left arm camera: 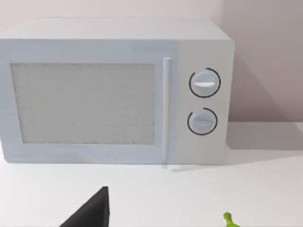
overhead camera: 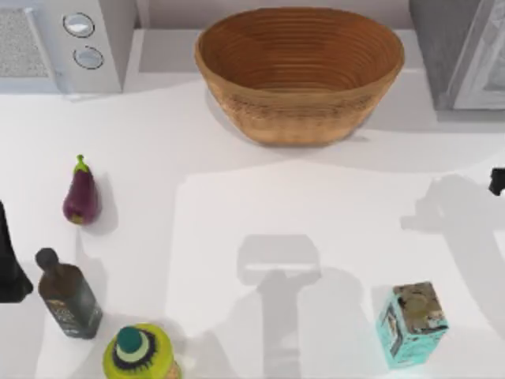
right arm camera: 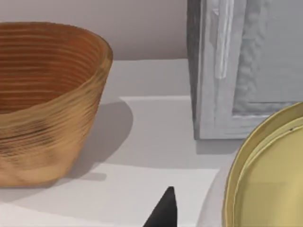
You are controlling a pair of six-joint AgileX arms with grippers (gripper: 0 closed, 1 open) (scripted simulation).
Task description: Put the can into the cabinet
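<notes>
The can (right arm camera: 267, 172) sits right up against the right gripper (right arm camera: 163, 210), its gold lid rim looming close at the wrist and likely held there, though I cannot tell whether the fingers are closed on it. Ahead of that gripper, just past the can, stands the cabinet (right arm camera: 246, 71), its white-framed door appearing closed; the woven basket (right arm camera: 42, 99) lies off to the side on the desk (overhead camera: 237, 205). In the top view the right arm barely enters at the right edge (overhead camera: 497, 181), near the cabinet (overhead camera: 461, 51).

The can is probably a rigid, light tin with slick metal walls, best gripped across the label, below the lid.

The left gripper (left arm camera: 90, 213) is parked facing the microwave (left arm camera: 113, 90); I cannot tell its opening.
</notes>
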